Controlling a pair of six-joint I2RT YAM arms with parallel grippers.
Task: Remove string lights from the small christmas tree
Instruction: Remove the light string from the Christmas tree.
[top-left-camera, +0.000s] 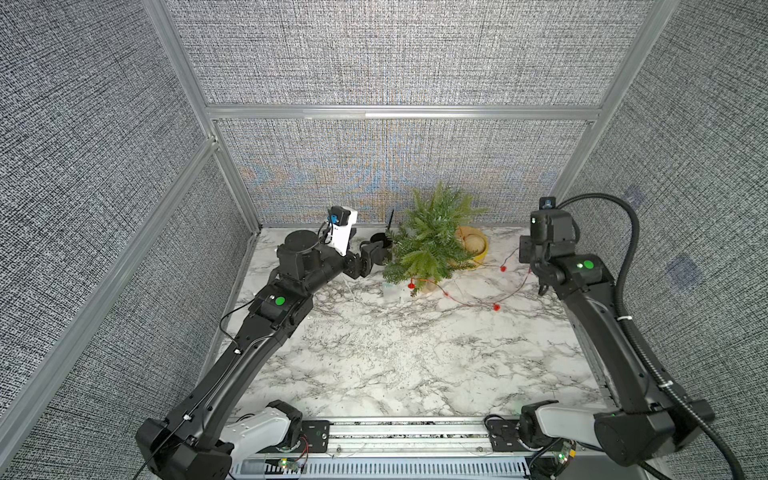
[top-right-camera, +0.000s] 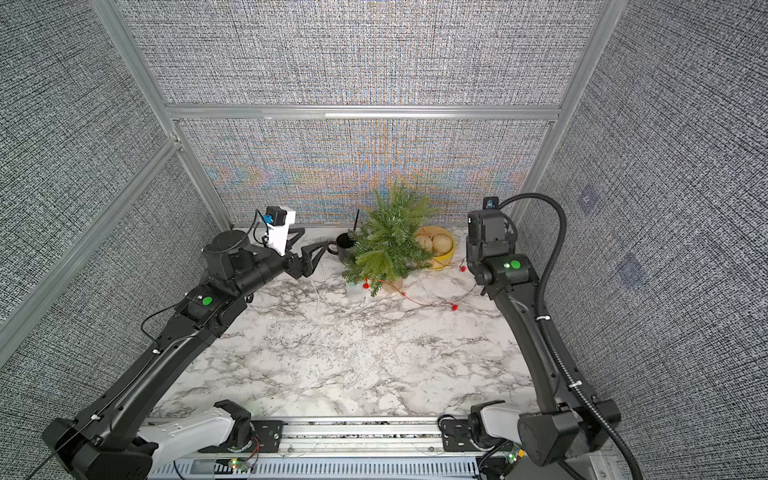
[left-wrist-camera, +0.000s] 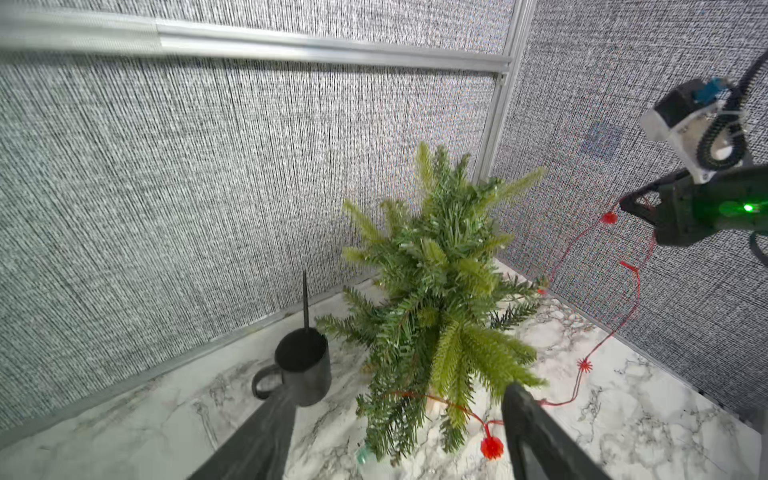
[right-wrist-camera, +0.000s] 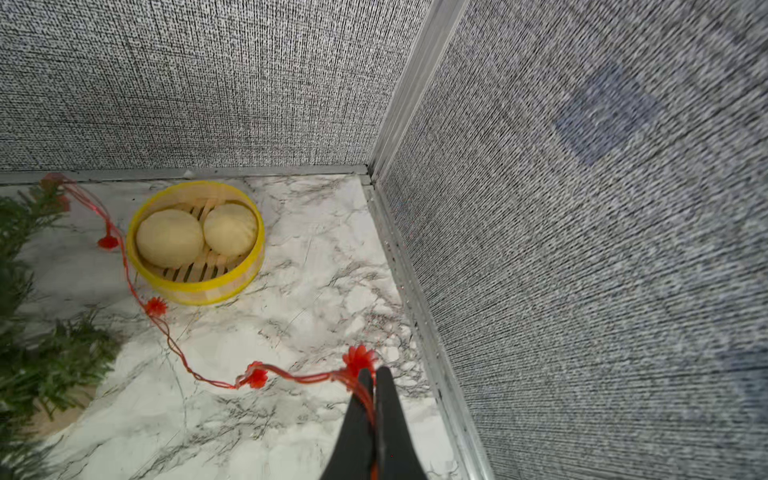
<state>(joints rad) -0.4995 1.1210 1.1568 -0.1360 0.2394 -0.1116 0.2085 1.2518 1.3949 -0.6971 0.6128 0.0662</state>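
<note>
1. Step in hand (my judgement): unwinding, partly done. The left gripper (left-wrist-camera: 399, 395) stood wide open and empty, just beside the lower branches of the small christmas tree (top-left-camera: 432, 241).
2. The string lights (right-wrist-camera: 183, 361) ran from a loop in the lowest branches, across the bench (top-left-camera: 395, 365), to the right gripper (right-wrist-camera: 372, 372), which was closed tight on the wire.
3. Next move, as I judge it: the left gripper steadies the tree or lifts the low loop clear. The wire may snag on needles.
4. Count, left to right: one black mug (left-wrist-camera: 303, 365) holding one stick (left-wrist-camera: 305, 299), one tree, one string with at least four bulbs (right-wrist-camera: 156, 306) visible, one yellow steamer basket (right-wrist-camera: 195, 291), two buns (right-wrist-camera: 170, 237).
</note>
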